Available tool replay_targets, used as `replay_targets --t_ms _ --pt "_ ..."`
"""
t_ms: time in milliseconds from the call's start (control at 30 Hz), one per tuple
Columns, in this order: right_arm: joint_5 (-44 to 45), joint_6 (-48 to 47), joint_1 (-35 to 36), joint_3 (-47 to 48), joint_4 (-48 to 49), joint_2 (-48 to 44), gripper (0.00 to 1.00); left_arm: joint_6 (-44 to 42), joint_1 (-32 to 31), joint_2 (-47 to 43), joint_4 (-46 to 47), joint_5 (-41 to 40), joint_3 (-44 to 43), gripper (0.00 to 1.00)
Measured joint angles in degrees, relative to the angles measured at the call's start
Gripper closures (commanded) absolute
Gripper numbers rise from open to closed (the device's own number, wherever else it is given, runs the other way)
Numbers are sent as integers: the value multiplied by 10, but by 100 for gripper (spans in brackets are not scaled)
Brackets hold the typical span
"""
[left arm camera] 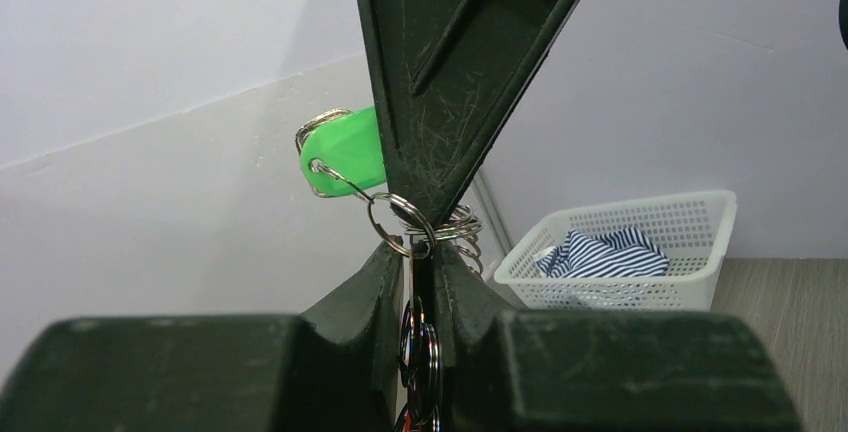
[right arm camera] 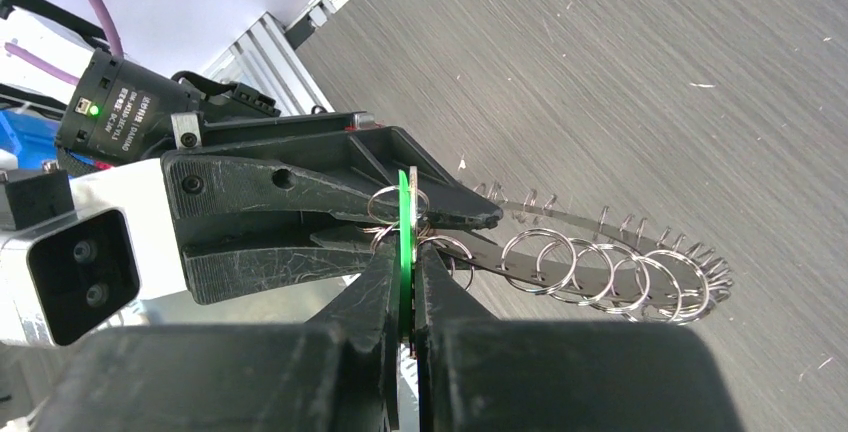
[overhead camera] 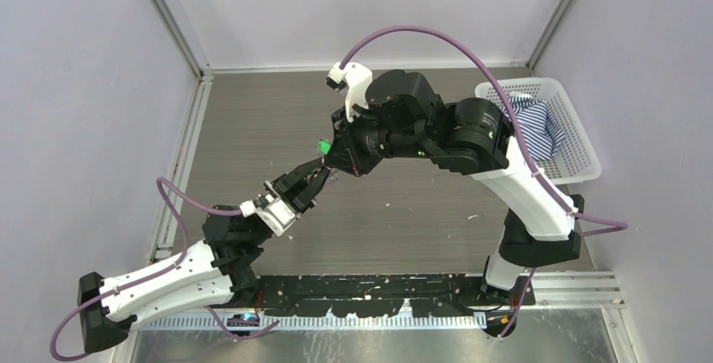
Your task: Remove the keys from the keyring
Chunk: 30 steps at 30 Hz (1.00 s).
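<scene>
Both grippers meet above the table's middle. My left gripper (overhead camera: 317, 177) is shut on the keyring bunch; in the left wrist view (left arm camera: 420, 257) a thin metal piece sits between its pads, with a silvery wire keyring (left arm camera: 373, 222) just above and dark rings below. My right gripper (overhead camera: 330, 159) is shut on the green key (overhead camera: 323, 144), which is edge-on between its pads (right arm camera: 405, 252). The green head also shows in the left wrist view (left arm camera: 345, 152). A fan of small silvery loops (right arm camera: 640, 277) on a thin dark hoop trails to the right. I cannot make out separate silvery keys.
A white mesh basket (overhead camera: 580, 140) holding a blue striped cloth (overhead camera: 538, 123) stands at the table's far right; it also shows in the left wrist view (left arm camera: 700, 252). Grey walls close in the table on three sides.
</scene>
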<state>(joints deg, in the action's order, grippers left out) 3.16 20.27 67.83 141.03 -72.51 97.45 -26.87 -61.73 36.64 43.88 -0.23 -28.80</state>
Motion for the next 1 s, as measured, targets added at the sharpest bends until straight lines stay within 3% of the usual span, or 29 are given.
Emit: replay_targets --t_ms 500,733,1000 --pt "-9 42 -23 -10 -3 5 99 -13 1 7 -1 -28 5 99" --pt "14 52 -27 -67 31 -3 99 -3 1 23 75 -76 49 100" --pt "43 54 -19 -107 85 -14 99 48 -2 64 224 -141 87 100"
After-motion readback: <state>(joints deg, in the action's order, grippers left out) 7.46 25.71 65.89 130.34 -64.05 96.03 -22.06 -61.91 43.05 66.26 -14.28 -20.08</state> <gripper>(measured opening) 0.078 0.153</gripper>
